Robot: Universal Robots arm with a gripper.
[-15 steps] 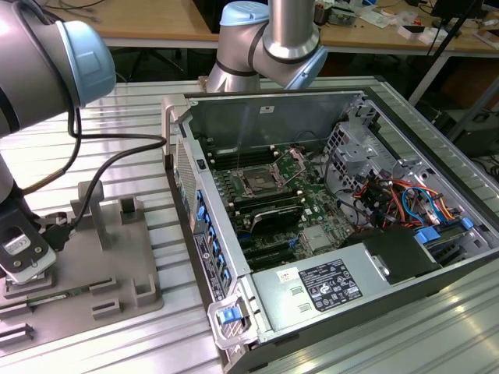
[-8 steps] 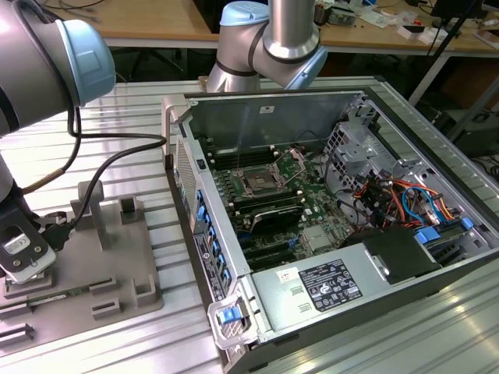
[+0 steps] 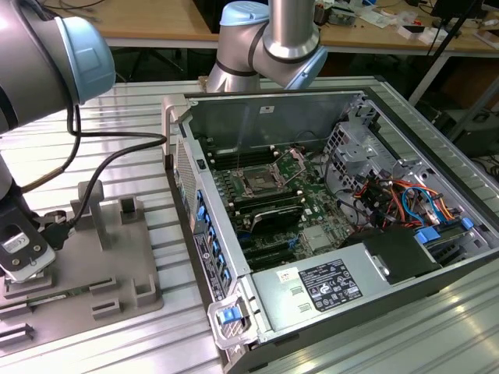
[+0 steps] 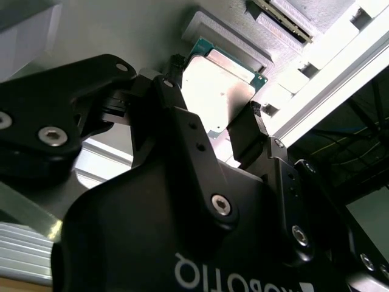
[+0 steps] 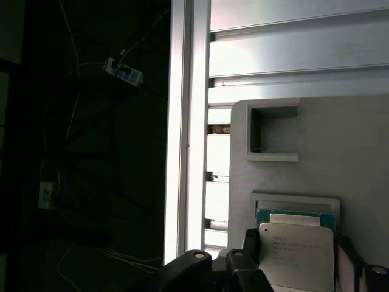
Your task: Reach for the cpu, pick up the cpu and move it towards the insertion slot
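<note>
The cpu (image 4: 216,91), a thin square chip with a pale silvery top and a green rim, lies on the grey tray (image 3: 117,257) near the tray's edge. In both wrist views my gripper (image 5: 296,252) straddles it, with a black finger against each of two opposite edges. In the exterior view the gripper (image 3: 23,253) sits low over the tray at the exterior view's left. The insertion slot (image 3: 257,185), a dark socket framed in silver, is on the green motherboard inside the open computer case, well to the exterior view's right.
The case wall (image 3: 191,202) with blue tabs stands between tray and motherboard. Upright grey posts (image 3: 90,206) rise from the tray. A black cable (image 3: 117,156) runs from the arm across the ribbed aluminium table (image 3: 140,109). The table's edge rail (image 5: 182,121) lies beside the tray.
</note>
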